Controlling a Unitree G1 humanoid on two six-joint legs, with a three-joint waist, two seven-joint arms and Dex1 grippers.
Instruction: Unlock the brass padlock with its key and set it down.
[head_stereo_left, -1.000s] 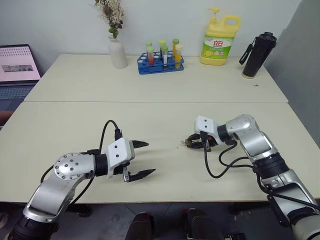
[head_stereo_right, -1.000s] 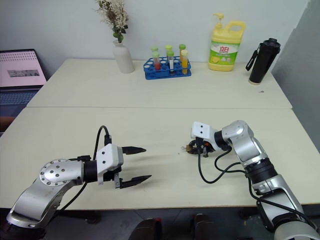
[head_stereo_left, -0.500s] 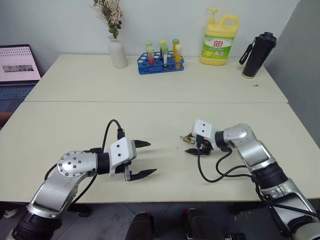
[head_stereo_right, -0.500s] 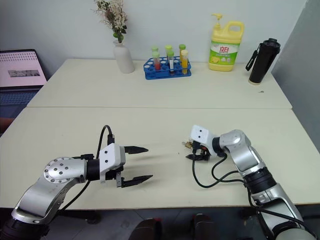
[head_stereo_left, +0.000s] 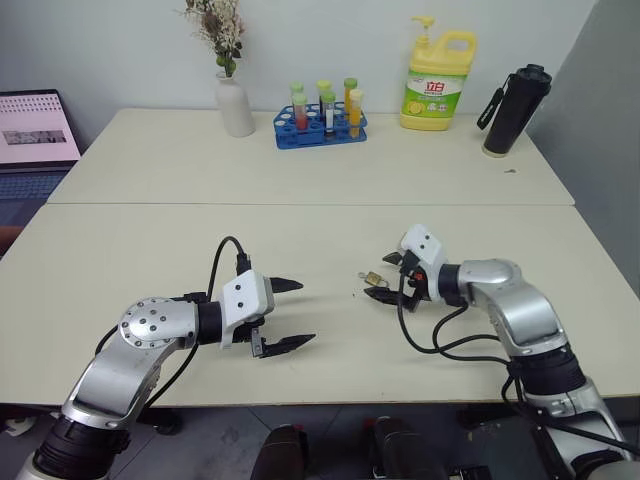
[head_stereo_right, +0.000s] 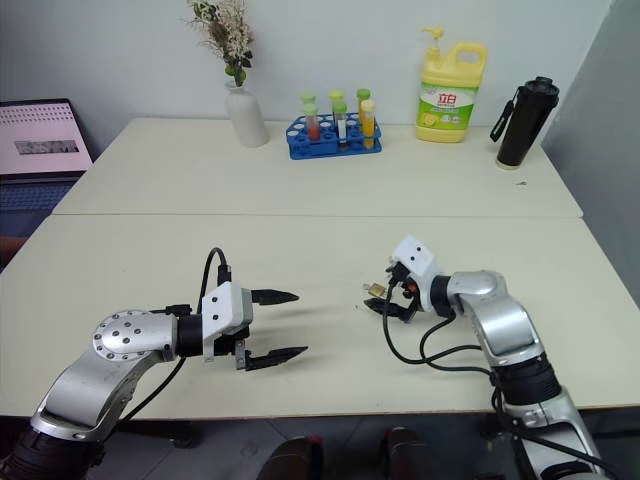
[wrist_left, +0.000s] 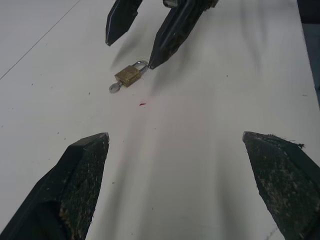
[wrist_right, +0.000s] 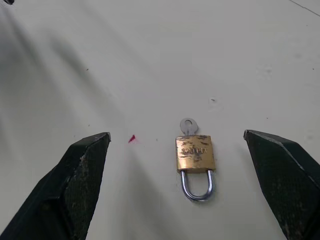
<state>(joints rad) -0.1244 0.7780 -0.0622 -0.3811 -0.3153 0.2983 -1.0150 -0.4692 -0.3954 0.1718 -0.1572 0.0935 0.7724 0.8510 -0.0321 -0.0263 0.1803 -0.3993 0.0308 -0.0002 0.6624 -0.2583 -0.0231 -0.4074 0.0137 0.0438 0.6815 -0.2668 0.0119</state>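
Brass padlock (wrist_right: 195, 153) flat on table (head_stereo_left: 300, 230), key (wrist_right: 187, 125) in it | right gripper (head_stereo_left: 385, 277) spread wide, empty, just beside | left gripper (head_stereo_left: 288, 315) spread wide, empty, well apart

Two pale cream rectangular tabletops (head_stereo_left: 300, 170) are set edge to edge, a thin seam between them. Taken from the blue plastic test-tube rack (head_stereo_left: 322, 127) on the far top, which is filled with tubes capped in green, yellow and orange, a white ceramic vase of dried flowers (head_stereo_left: 235, 100) is found just to its left. A yellow dish-soap bottle with a pump top (head_stereo_left: 436, 82) is placed to its right, and a black cylindrical flask (head_stereo_left: 512, 110) farther right. An open laptop with a pink screen (head_stereo_left: 35, 130) is seen well left of the rack, beyond the table edge.
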